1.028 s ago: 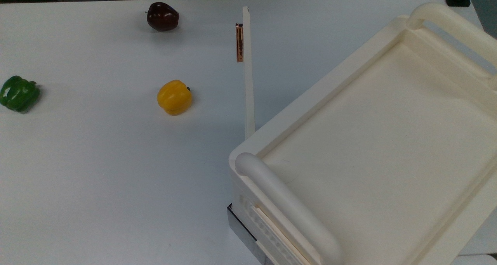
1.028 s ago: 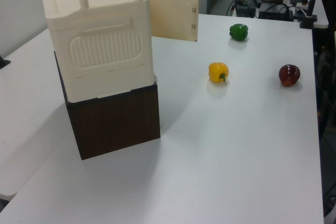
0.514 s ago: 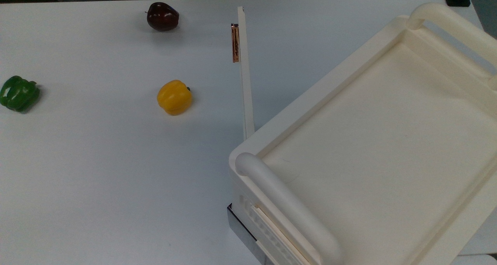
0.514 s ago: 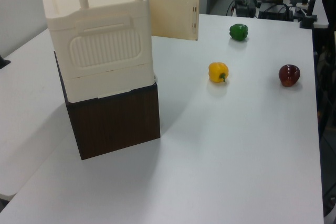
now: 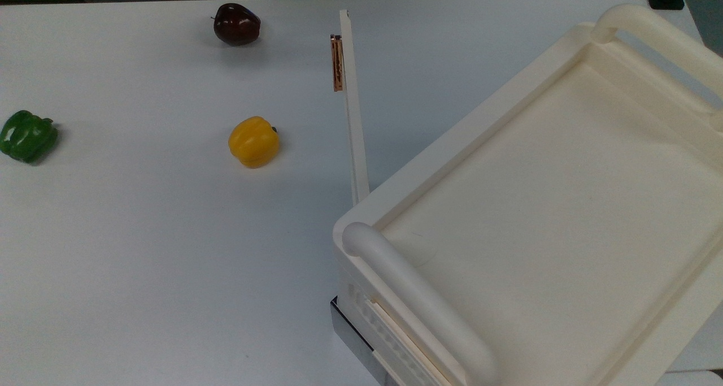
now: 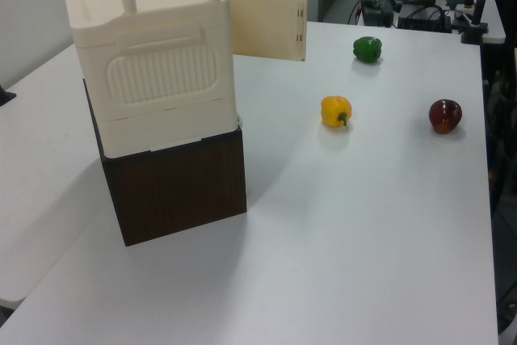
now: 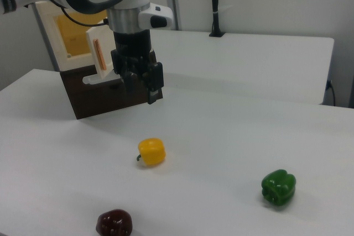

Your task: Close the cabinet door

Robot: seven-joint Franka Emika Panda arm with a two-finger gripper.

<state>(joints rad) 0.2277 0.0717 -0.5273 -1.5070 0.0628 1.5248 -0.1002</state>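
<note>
1. The cabinet [image 5: 542, 205] sat at the top view's right on the white table [image 5: 141, 250], a cream box with a tray-like top; in the left view it rested on a dark brown base [image 6: 178, 187].
2. The cabinet door [image 5: 351, 109] stood open, swung well out from the cabinet's corner, seen edge-on in the top view as a narrow strip with a copper handle [image 5: 336, 64] near its far end.
3. In the right view the gripper [image 7: 139, 93] hung above the table, just beside the door's free edge; its fingers were wide apart.
4. A yellow pepper [image 5: 253, 142] lay near the door on the top view's left, a dark red apple [image 5: 236, 24] farther up, and a green pepper [image 5: 27, 136] well apart at the left edge.
</note>
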